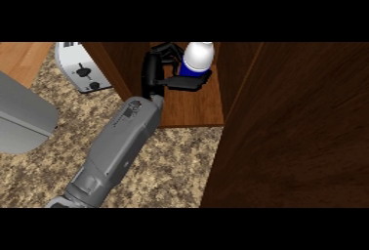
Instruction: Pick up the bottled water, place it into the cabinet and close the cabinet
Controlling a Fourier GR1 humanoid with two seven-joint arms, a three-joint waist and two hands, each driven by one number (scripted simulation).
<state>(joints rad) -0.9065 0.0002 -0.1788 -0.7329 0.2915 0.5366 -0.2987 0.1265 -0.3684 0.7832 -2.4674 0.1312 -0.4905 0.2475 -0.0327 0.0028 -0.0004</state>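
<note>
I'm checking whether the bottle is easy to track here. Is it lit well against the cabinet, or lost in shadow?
Head view: the bottled water shows bright white and blue against the dark cabinet, so it stands out; the black left hand around it blends into the shaded cabinet interior; no glare on the shelf.

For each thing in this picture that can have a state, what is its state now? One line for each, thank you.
bottled water: upright, inside the cabinet, held.
left hand: curled round the bottled water.
cabinet: open.
cabinet door: swung open, not yet closed.
toaster: on the counter, untouched.
right hand: not in view.
</note>
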